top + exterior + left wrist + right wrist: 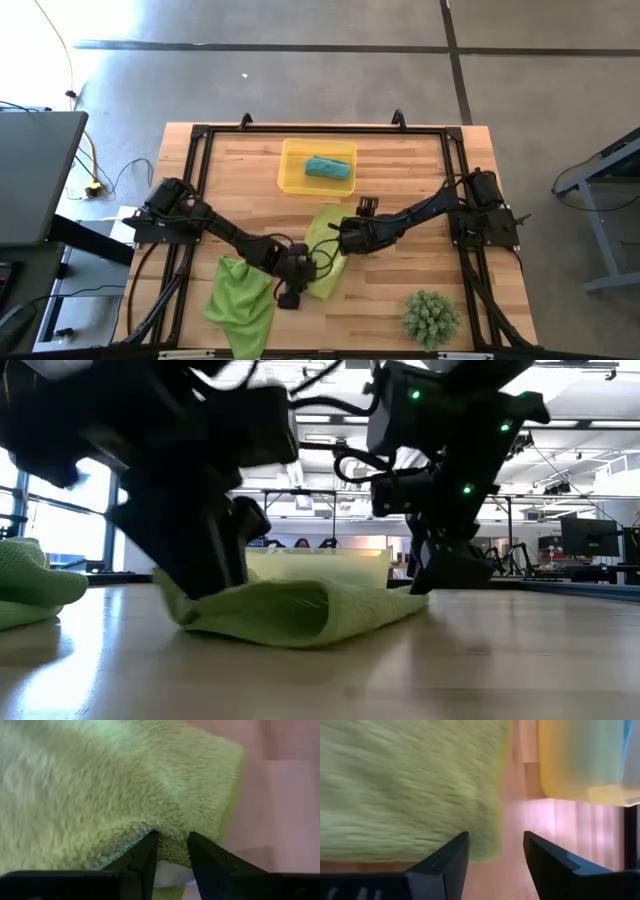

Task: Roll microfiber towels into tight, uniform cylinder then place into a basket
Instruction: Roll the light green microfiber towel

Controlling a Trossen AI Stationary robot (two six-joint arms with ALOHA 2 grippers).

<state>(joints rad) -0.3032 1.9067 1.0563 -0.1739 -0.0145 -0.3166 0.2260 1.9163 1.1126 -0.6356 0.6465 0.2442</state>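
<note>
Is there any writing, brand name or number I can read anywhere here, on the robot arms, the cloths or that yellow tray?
None: no readable text shows in any view.
The yellow tray, the teal towel in it and the lime-green towel between the left tool and right tool carry no visible print.
The monitor in the room behind is too small to read.

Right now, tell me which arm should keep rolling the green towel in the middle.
Probably the left. The left gripper has its fingers pinched on the lime towel at its folded edge. The right gripper is open with nothing between its fingers, beside the towel's far edge near the yellow basket.
</note>
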